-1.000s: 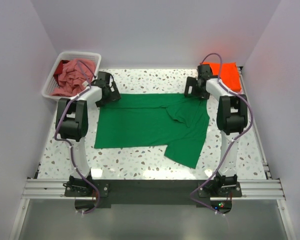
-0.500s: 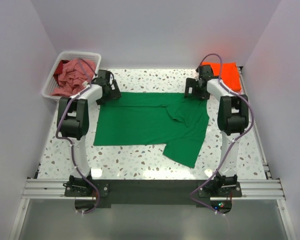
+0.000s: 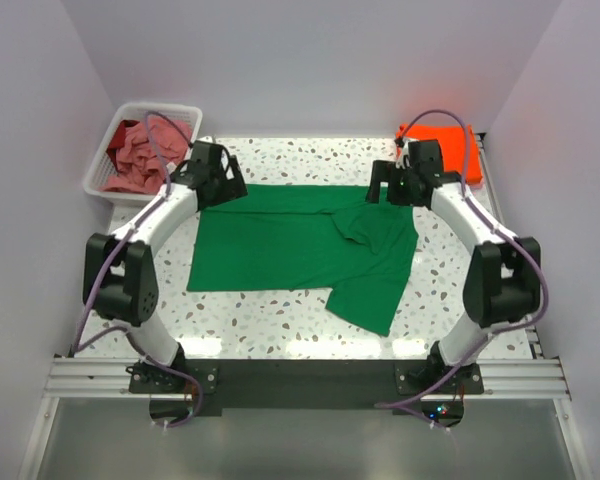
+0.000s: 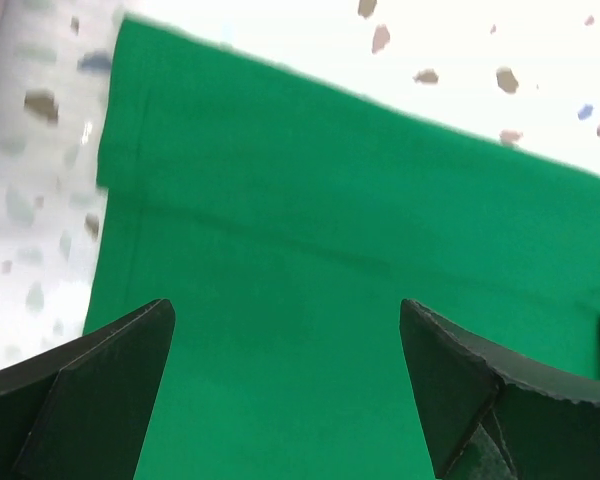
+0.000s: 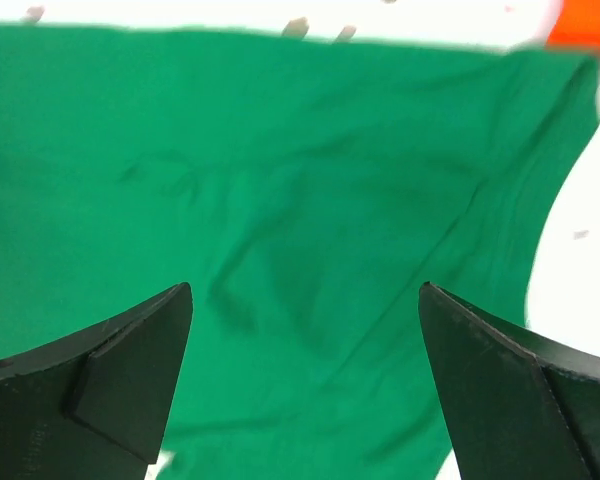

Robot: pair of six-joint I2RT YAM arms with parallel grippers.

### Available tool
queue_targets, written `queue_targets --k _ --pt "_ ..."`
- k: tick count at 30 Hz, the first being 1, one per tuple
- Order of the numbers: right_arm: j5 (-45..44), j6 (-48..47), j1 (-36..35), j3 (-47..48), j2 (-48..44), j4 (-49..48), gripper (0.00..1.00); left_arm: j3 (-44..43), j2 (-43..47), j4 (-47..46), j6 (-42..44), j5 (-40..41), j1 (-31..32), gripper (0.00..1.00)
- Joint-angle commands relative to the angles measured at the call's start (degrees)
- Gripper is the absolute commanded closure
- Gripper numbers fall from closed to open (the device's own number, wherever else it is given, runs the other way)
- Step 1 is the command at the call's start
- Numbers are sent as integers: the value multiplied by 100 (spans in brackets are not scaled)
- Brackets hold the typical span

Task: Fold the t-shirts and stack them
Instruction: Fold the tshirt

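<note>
The bright green t-shirt [image 3: 300,245] lies spread on the speckled table, with a rumpled fold and a sleeve hanging toward the front right. It fills the left wrist view [image 4: 310,300] and the right wrist view [image 5: 310,220]. My left gripper [image 3: 227,190] is open and empty above the shirt's far left edge. My right gripper [image 3: 390,188] is open and empty above its far right edge. The folded orange t-shirt [image 3: 450,145] lies at the far right corner. The dusty pink t-shirt [image 3: 135,155] is crumpled in the basket.
A white slatted basket [image 3: 105,160] stands at the far left corner. White walls close in the table on three sides. A metal rail with the arm bases [image 3: 300,378] runs along the near edge.
Both arms have lifted, their elbows swinging outward. The grippers remain at the shirt's far edge, and the shirt has shifted only slightly.
</note>
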State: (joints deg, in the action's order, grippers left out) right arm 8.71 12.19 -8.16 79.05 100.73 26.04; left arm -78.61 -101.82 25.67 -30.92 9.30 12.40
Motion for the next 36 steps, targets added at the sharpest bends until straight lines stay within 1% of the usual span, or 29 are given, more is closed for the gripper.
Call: queue_targets --k 1,2,3,4,5,7,8,10,13,14,15,17,18,20,21,24,31,36 --pt "-281 240 -255 -854 -1095 -433 2 889 987 96 -431 327 140 0" --pt "-456 336 -421 -1230 -1264 -468 1 1404 1424 157 -763 423 148 0" --pt "-702 372 -492 -1408 -1466 -460 1 1671 1646 358 -976 545 148 0" --pt "-800 416 -572 -1575 -1634 -468 1 1943 1883 464 -1430 668 140 0" --pt "-844 538 -694 -1898 -1966 -495 1 2494 2355 570 -1643 931 140 0" --pt "-766 662 -739 -2190 -2249 -565 1 3007 2788 728 -1969 986 70 0" --pt "-739 810 -739 -2418 -2512 -609 1 3410 3104 790 -2023 925 8 0" --pt "-669 899 -739 -2586 -2733 -609 1 3728 3404 1035 -2111 933 -264 0" --pt "-721 882 -748 -2868 -3146 -670 1 4168 3668 1264 -2216 1126 -493 0" --pt "-809 847 -748 -2938 -3217 -636 1 4326 3704 1256 -2234 1066 -493 0" --pt "-853 838 -748 -2947 -3287 -601 1 4397 3731 1178 -2243 969 -493 2" --pt "-949 829 -748 -2939 -3288 -452 1 4503 3705 1212 -2401 898 -493 8" --pt "-950 821 -748 -2947 -3279 -434 1 4530 3696 1203 -2428 907 -502 17" --pt "-907 838 -739 -3000 -3270 -460 1 4591 3608 1169 -2507 916 -502 28" --pt "-906 829 -757 -3009 -3270 -451 1 4609 3564 1107 -2490 898 -502 36" --pt "-915 821 -748 -3027 -3261 -433 1 4644 3362 932 -2446 872 -502 46" --pt "-880 768 -748 -3097 -3384 -337 1 4600 3011 729 -2454 916 -502 50" --pt "-888 733 -757 -3220 -3516 -240 1 4530 3010 694 -2454 986 -502 51"
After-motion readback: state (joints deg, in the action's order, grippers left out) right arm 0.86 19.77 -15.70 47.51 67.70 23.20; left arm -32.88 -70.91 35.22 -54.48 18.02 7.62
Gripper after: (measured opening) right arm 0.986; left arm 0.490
